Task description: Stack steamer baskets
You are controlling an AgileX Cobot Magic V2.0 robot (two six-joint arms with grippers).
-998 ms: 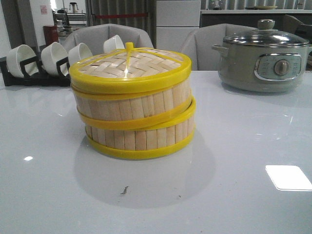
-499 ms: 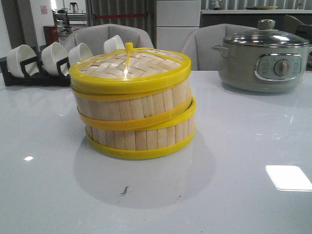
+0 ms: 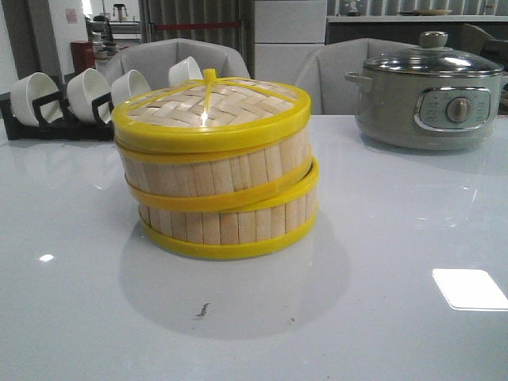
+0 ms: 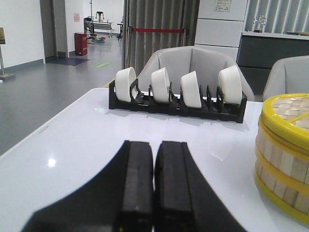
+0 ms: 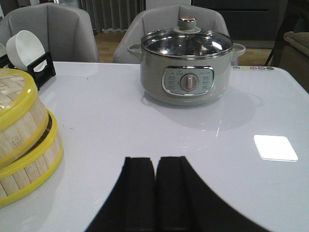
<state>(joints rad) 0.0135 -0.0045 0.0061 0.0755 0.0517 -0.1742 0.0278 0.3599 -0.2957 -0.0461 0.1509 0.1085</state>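
Two steamer baskets [image 3: 218, 194] stacked, woven lid [image 3: 210, 107] on top. Left gripper [image 4: 154, 159] closed, empty, baskets beside. Right gripper [image 5: 155, 179] likewise.

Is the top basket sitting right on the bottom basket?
Touching. In the front view the top basket rests tilted on the bottom basket, their yellow rims meeting only part of the way round.
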